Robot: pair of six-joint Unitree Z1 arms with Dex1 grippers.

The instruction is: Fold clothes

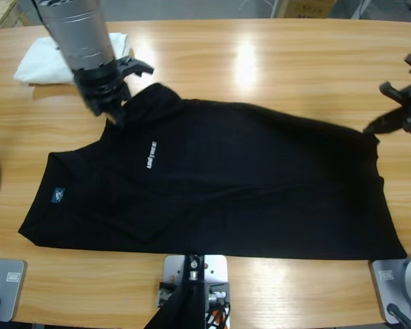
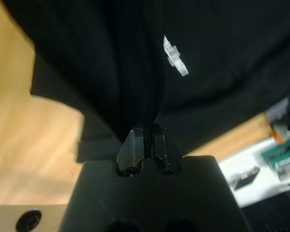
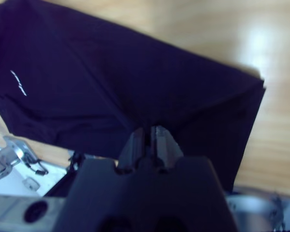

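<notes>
Black fabric fills the middle of the wooden table (image 1: 260,55): the polo shirt (image 1: 246,192) lies spread lengthwise, chest lettering (image 1: 149,156) up, its far long edge lifted at both ends. The left gripper (image 1: 113,110) has its jaws pinched tight on cloth near the collar end; in its wrist view a fold runs straight into the closed tips. The right gripper (image 1: 380,123) is clamped the same way on the hem corner at the other end. It looks like a lengthwise fold in the making. To do it well, both arms should travel together toward the near edge, keeping the held edge taut and level so it lands parallel, no twist, no sag in the middle. A white folded garment (image 1: 38,62) sits behind the left arm, partly covered by it. The collar and buttons are hard to pick out, black on black.
</notes>
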